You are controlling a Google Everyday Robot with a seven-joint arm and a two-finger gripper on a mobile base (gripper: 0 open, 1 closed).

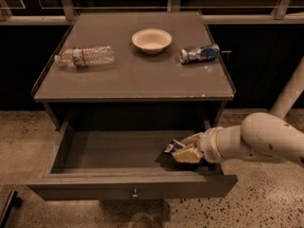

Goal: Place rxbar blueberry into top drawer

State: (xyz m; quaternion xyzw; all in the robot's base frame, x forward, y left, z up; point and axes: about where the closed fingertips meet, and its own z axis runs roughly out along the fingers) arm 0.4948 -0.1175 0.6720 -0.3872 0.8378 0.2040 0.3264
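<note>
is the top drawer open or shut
Open: the top drawer is pulled out, with the claw holding the rxbar blueberry inside it.

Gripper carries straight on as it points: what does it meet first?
The gripper, holding the rxbar blueberry inside the top drawer, points left; likely the drawer's bare floor first, depth unclear.

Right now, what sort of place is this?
Probably an office break area: a grey counter with a bowl, water bottle and can; the gripper holds the rxbar blueberry inside the open top drawer.
</note>
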